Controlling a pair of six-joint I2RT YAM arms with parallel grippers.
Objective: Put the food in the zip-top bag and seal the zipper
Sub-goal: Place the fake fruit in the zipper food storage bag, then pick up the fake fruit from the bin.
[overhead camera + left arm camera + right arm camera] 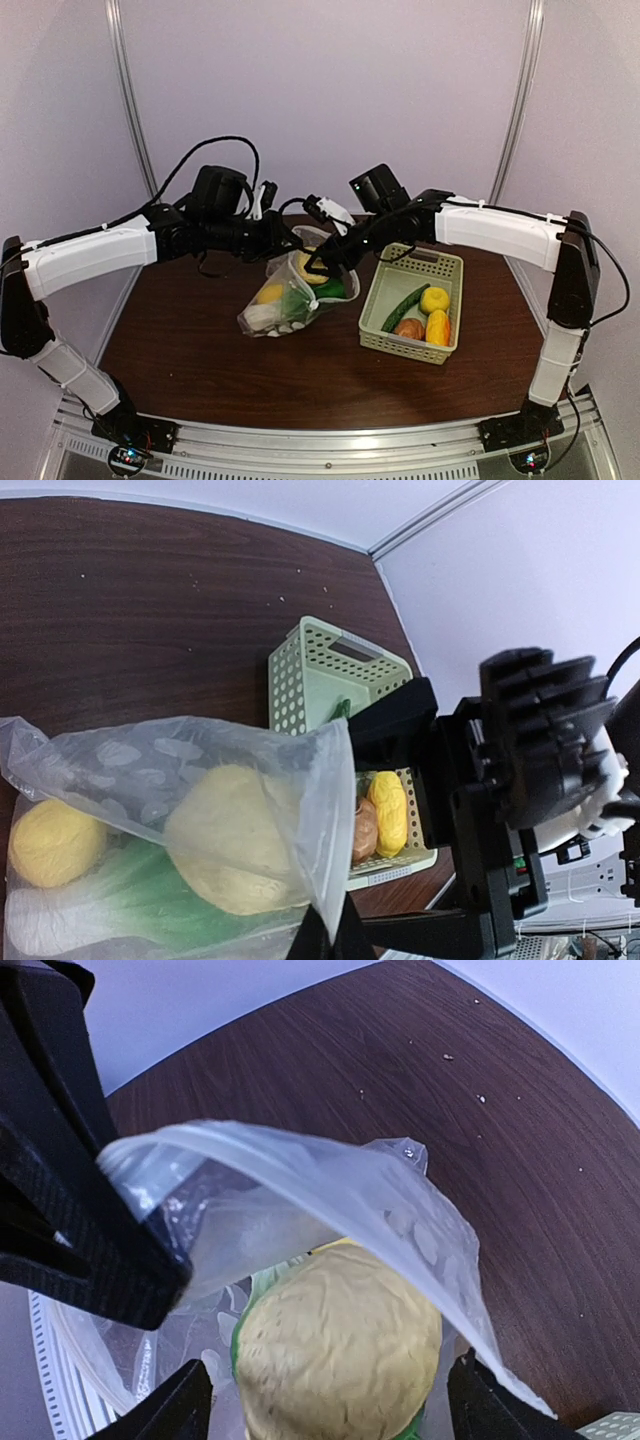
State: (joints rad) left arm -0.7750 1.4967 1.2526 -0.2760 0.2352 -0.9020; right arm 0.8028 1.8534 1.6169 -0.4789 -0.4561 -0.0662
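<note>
The left gripper [330, 935] pinches the near edge of the clear dotted bag [150, 765]. Inside are a small yellow lemon [55, 842] on the left, a big pale lemon [235, 840] and a green leafy vegetable [120, 905]. Farther off, on the brown table [130, 600], a pale green basket [315, 675] holds an orange-yellow piece [388, 815] and a brown piece [364, 830]. The black right arm [500, 810] fills the right side.

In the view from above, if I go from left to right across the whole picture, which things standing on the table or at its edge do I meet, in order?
left arm's base → clear bag with food inside → green basket with more food → right arm's base
</note>
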